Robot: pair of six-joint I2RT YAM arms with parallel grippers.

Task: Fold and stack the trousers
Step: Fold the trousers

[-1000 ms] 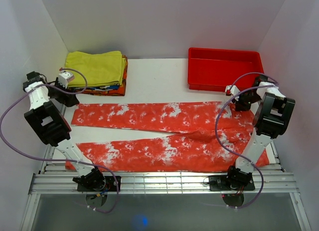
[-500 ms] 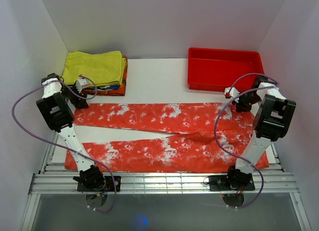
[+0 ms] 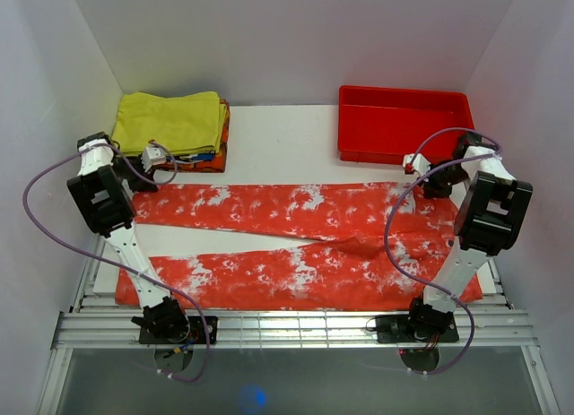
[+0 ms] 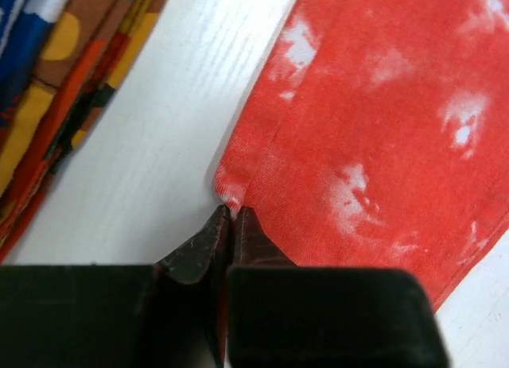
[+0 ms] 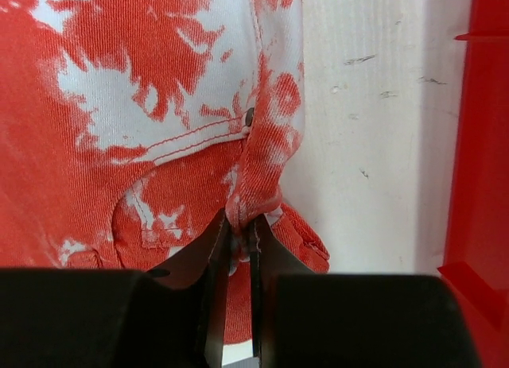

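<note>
Left gripper (image 4: pixel 231 214): dark fingers almost together, nipping the hem corner of the far leg of the long red-orange, white-mottled cloth trousers (image 3: pixel 296 213). Right gripper (image 5: pixel 241 225): jaws closed to a narrow slit on a raised fold at the waistband edge, beside a pocket seam and rivet. The trousers lie flat across the white table (image 3: pixel 278 146), waist at the right, the two legs running left and spreading apart. Near the left gripper is a stack of folded patterned cloths (image 4: pixel 64 90), topped by a plain yellow folded garment (image 3: pixel 170 119). Beyond the right gripper stands a rigid red plastic tray (image 3: pixel 395 155), apart from the cloth.
</note>
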